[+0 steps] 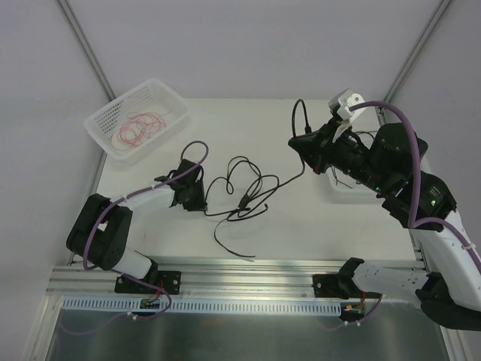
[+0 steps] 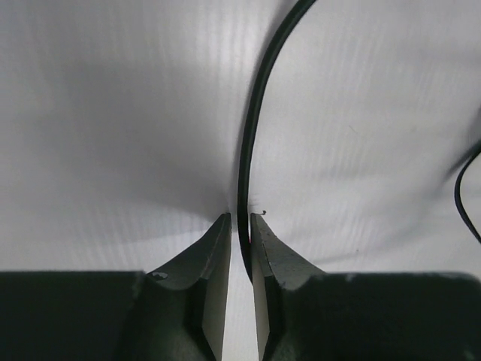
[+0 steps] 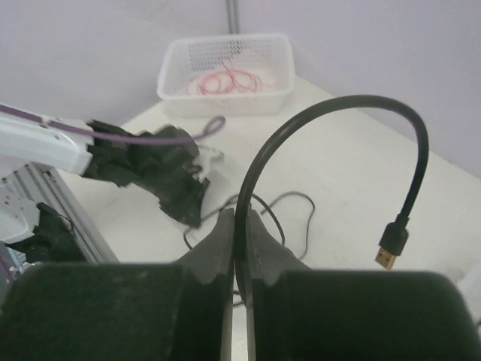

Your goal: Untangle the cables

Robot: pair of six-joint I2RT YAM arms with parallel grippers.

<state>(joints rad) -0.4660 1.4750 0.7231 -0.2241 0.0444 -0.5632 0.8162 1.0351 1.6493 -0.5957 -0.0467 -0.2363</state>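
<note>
Step in hand: taking a second hold on the black cables [image 1: 244,192], tangled on the table [image 1: 301,233] between the arms. Clamped shut in the right gripper [image 3: 239,216]: one raised strand ending in a USB plug [image 3: 388,254]. Set narrowly about another strand at table level: the left gripper [image 2: 240,219]; actual pinch not discernible. Next, as judged: confirm the left hold, then draw apart slowly. Count: two grippers, two baskets [image 1: 170,95], one plug; black strands and red cables [image 1: 139,126] not countable.

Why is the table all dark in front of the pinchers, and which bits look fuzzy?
Left wrist view: the left gripper casts a soft grey shadow on the table. Right wrist view: the near fingers look dark and fuzzy, the gold plug sharper. Top view: even, bright light.
</note>
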